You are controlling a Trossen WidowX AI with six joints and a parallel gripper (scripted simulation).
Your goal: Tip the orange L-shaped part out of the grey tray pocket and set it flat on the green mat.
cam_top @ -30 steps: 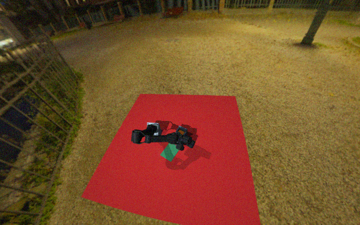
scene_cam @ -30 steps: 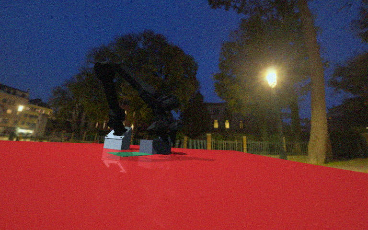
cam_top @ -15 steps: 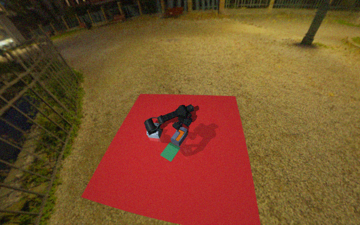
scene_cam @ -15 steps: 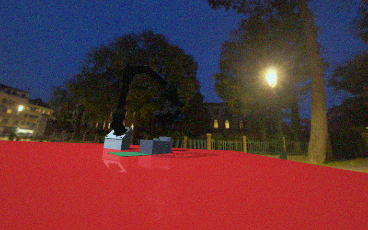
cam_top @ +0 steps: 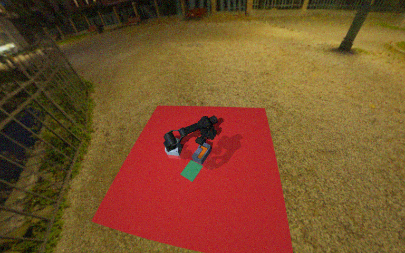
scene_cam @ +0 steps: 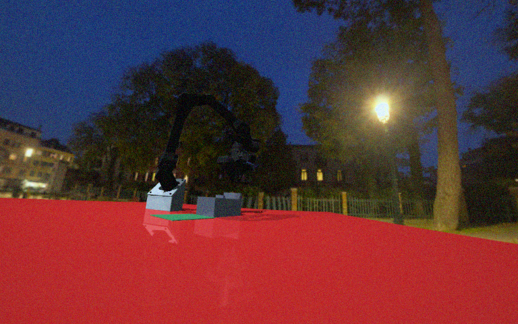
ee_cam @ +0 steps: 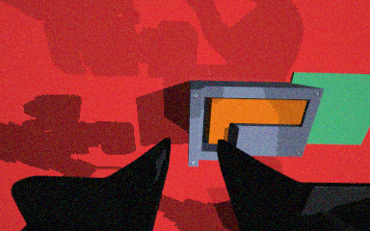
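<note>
The orange L-shaped part (cam_top: 203, 152) (ee_cam: 255, 112) lies level in the pocket of the grey tray (cam_top: 198, 161) (scene_cam: 225, 208) (ee_cam: 195, 120). In the wrist view its L-shaped end is at the left, and its long arm runs right toward the green mat (cam_top: 191, 170) (scene_cam: 181, 217) (ee_cam: 339, 111). My gripper (ee_cam: 194, 143) is open partway and empty, above the tray's end away from the mat. In the wrist view, the right fingertip overlaps the short leg of the L and the left fingertip shows against the red surface. In the exterior view the fingers are too dark to make out.
The red surface (cam_top: 239, 193) (scene_cam: 305, 267) (ee_cam: 96, 87) carries the tray, the mat and the arm's pale base (cam_top: 172, 151) (scene_cam: 164, 200). The tray has raised walls. The arm's shadow falls beside the tray.
</note>
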